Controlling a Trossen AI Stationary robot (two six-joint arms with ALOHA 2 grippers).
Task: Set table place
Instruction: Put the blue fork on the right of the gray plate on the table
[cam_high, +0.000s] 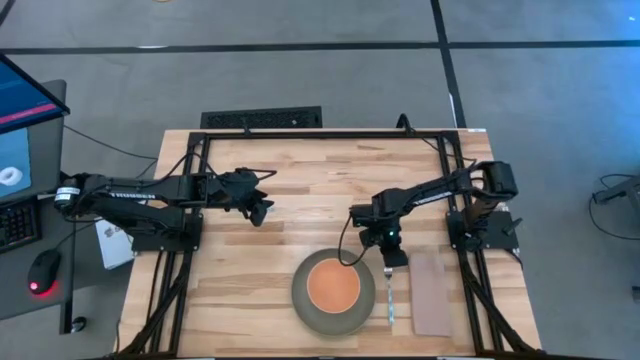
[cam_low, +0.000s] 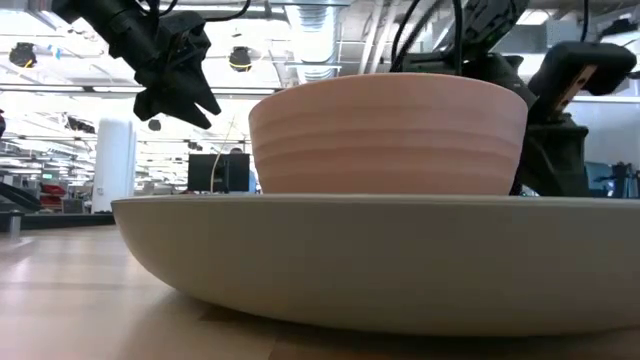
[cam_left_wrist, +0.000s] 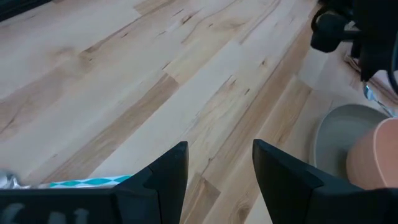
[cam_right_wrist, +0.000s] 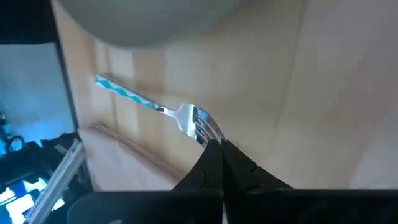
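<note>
A grey-green plate sits near the table's near edge with an orange bowl resting in it. To its right, a fork with a teal-striped handle lies on the wood, handle toward the near edge. A pale pinkish napkin lies flat farther right. My right gripper is shut at the fork's tine end. My left gripper is open and hangs over bare wood on the table's left half. Another teal-striped handle shows just behind its fingers. My right gripper comes from above, slanting down from the far side, its shut fingertips on the fork's tine end. The fingertips hide the tips of the tines. The fork's handle stretches away from the fingers, low over or on the wood.
The table's black frame runs along the far edge and both sides. Bare wood spans the middle and left of the table. Off the table's left edge are a monitor, a keyboard and a mouse. In the low view, the plate and bowl block most of the table.
</note>
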